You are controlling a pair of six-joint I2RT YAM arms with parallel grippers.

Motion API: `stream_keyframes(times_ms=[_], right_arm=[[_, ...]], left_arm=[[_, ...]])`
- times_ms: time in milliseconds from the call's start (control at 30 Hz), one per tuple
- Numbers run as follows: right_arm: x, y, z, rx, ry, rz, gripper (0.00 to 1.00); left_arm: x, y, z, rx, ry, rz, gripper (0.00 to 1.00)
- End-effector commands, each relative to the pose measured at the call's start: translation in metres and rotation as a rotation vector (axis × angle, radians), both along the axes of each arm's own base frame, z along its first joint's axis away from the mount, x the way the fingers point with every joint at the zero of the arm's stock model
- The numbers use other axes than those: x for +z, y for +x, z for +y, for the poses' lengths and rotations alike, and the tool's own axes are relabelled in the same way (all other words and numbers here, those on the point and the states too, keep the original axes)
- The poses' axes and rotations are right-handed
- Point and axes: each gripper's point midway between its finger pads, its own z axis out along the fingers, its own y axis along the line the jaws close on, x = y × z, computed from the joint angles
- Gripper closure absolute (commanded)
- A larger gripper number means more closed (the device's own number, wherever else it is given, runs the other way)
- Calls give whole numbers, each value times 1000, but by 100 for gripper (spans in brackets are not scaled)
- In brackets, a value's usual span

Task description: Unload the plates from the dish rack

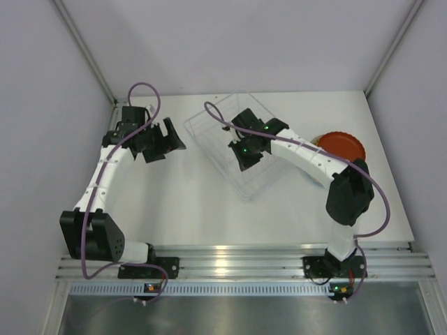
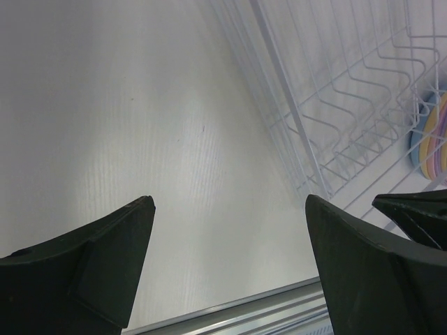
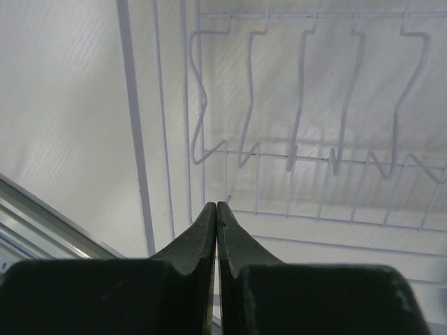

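The dish rack (image 1: 209, 139) is a white see-through wire rack in the middle of the table, set at an angle; no plate shows in it. The plates (image 1: 342, 145) lie stacked on the table to its right, a red one on top. In the left wrist view the stack's blue, yellow, lavender and pink edges (image 2: 431, 136) show through the rack (image 2: 335, 105). My right gripper (image 1: 246, 159) is shut and empty over the rack's slotted floor (image 3: 300, 160), its jaws (image 3: 217, 204) pressed together. My left gripper (image 1: 166, 145) is open and empty just left of the rack (image 2: 229, 201).
Grey walls enclose the table at the back and both sides. An aluminium rail (image 1: 237, 255) runs along the near edge by the arm bases. The right arm's elbow (image 1: 348, 195) hangs near the plate stack. Bare tabletop (image 2: 140, 125) lies under the left gripper.
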Motion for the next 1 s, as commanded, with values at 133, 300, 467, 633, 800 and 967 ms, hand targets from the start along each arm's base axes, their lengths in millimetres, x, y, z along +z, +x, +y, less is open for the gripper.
stream_keyframes(times_ms=[133,300,467,633,800,967], right_arm=[[-10,-36,47,102,-9,-15,100],[-20,-51,66,106,-20,2,100],[-10,-53,81,96,15,-32,100],[11,-39,77,59,37,-106,100],[6,-16,43,-81,-54,-161,100],[-3,-8,12,-143,-80,-172,100]], left_arm=[[-2,-3,7,33,33,-34,6],[-20,-8,8,43,29,-3,6],[-25,-12,8,42,29,16,6],[-24,-11,7,37,29,15,6],[-21,-12,7,36,27,9,6],[-21,-12,8,39,32,6,6]])
